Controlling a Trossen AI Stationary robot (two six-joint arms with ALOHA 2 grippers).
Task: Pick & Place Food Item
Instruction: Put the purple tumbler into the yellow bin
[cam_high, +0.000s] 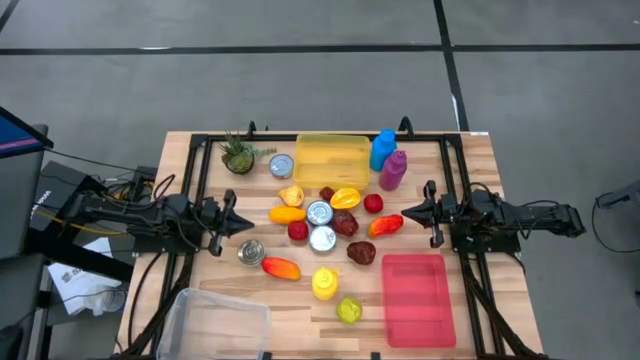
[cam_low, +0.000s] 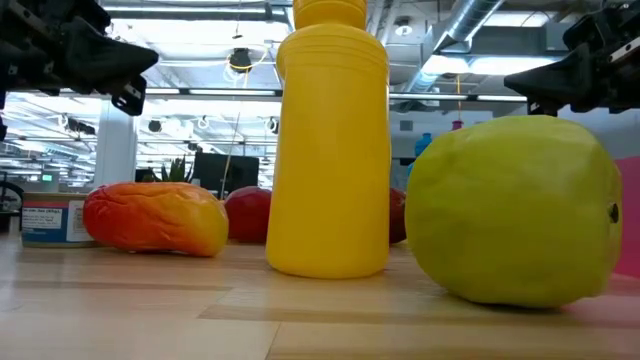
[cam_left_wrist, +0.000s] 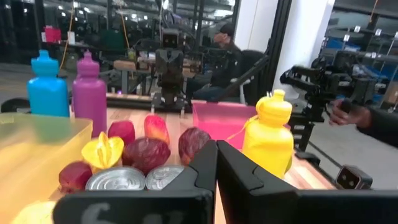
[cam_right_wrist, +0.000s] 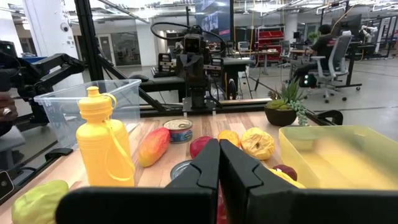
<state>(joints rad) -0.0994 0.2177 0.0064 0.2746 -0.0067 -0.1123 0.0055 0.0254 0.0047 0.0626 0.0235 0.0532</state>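
Observation:
Toy food lies in a cluster mid-table: an orange-red mango (cam_high: 281, 267), a yellow pepper (cam_high: 345, 198), a red apple (cam_high: 373, 204), dark red pieces (cam_high: 361, 252) and a green fruit (cam_high: 348, 311). A yellow bottle (cam_high: 324, 283) and tins (cam_high: 321, 238) stand among them. My left gripper (cam_high: 235, 218) hovers shut at the cluster's left side, pointing level toward it, nothing between its fingers (cam_left_wrist: 205, 163). My right gripper (cam_high: 408, 212) hovers shut at the cluster's right side, facing the left one, also holding nothing (cam_right_wrist: 219, 142).
A yellow bin (cam_high: 332, 160), a blue bottle (cam_high: 383, 150), a purple bottle (cam_high: 393, 170) and a potted plant (cam_high: 238, 155) stand along the far edge. A pink tray (cam_high: 416, 298) lies near right, a clear tub (cam_high: 212, 322) near left. A person sits beyond the table.

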